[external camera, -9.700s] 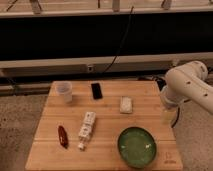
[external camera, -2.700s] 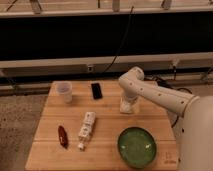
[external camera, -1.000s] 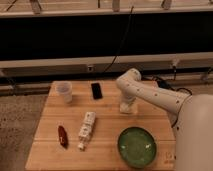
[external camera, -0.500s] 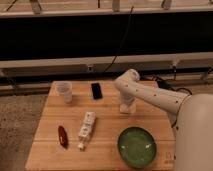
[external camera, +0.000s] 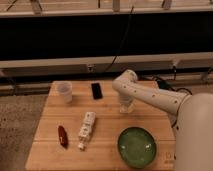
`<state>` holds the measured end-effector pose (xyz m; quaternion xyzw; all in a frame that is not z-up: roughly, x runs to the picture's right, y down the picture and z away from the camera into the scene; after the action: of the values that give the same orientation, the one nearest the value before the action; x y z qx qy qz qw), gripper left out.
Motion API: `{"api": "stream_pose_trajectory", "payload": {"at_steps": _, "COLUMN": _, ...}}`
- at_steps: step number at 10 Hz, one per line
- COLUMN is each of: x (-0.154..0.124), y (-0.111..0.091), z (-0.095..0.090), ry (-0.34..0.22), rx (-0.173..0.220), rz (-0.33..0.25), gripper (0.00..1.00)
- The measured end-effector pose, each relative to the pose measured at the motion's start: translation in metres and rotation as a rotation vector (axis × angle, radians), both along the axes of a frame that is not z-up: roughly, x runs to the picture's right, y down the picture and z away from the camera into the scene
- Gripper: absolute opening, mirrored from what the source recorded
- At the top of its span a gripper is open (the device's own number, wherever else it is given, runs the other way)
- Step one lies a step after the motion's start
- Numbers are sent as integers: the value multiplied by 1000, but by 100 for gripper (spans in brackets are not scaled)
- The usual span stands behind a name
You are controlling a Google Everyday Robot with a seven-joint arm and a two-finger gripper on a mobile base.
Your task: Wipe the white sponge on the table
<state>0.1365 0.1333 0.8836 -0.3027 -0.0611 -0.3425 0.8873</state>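
Plate (external camera: pixel 137 146): green, round; it is lying nearer the camera than the gripper claw (external camera: pixel 125 106), slightly to its view-right, well apart from it.
Labelled bottle (external camera: pixel 86 131): long and white; it is lying nearer than the claw and to its view-left, apart from it.
Red item (external camera: pixel 62 136): small and dark red; it is sitting further view-left of the claw than the bottle, near the front edge.
Gripper claw: it is pressing down on the table (external camera: pixel 150 112) right of centre, with the arm (external camera: pixel 150 95) arching in from the view-right.
Claw state: it cannot be told from this view whether it is wide, narrow or holding.
White sponge (external camera: pixel 123 109): it is sitting directly under the claw and mostly covered by it; only a pale patch is showing at the claw's base.
Phone (external camera: pixel 96 90): dark and flat; it is lying beyond the claw, to its view-left.
Cup (external camera: pixel 64 91): translucent; it is standing further view-left of the claw than the phone.
Change: the arm has been coming from off the table's right edge onto the sponge, and over the last second the claw has been edging slightly view-left.
Meaning: contact appears made, and the claw is probably taking hold of the sponge; the wiping likely remains.
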Motion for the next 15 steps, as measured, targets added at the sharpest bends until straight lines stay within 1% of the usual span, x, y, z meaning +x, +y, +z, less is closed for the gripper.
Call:
{"api": "stream_pose_trajectory", "payload": {"at_steps": 1, "x": 4, "y": 9, "z": -8, "ry": -11, "rx": 0, "rz": -12, "gripper": 2}}
{"api": "stream_pose_trajectory", "payload": {"at_steps": 2, "x": 5, "y": 13, "z": -12, "ry": -18, "rx": -1, "rz": -20, "gripper": 2}}
{"api": "stream_pose_trajectory", "payload": {"at_steps": 5, "x": -1, "y": 17, "z": -15, "ry": -30, "rx": -4, "rz": -40, "gripper": 2}}
{"api": "stream_pose_trajectory", "payload": {"at_steps": 7, "x": -17, "y": 25, "z": -21, "ry": -34, "rx": -11, "rz": -58, "gripper": 2}}
{"api": "stream_pose_trajectory", "payload": {"at_steps": 8, "x": -28, "y": 24, "z": -19, "ry": -46, "rx": -11, "rz": -67, "gripper": 2}}
{"api": "stream_pose_trajectory", "payload": {"at_steps": 10, "x": -31, "y": 24, "z": -19, "ry": -52, "rx": -11, "rz": -85, "gripper": 2}}
{"api": "stream_pose_trajectory", "payload": {"at_steps": 13, "x": -52, "y": 32, "z": -24, "ry": -62, "rx": -21, "rz": -121, "gripper": 2}}
{"api": "stream_pose_trajectory", "payload": {"at_steps": 14, "x": -56, "y": 30, "z": -23, "ry": -65, "rx": -21, "rz": -125, "gripper": 2}}
{"api": "stream_pose_trajectory", "payload": {"at_steps": 15, "x": -60, "y": 28, "z": -20, "ry": -71, "rx": -22, "rz": -142, "gripper": 2}}
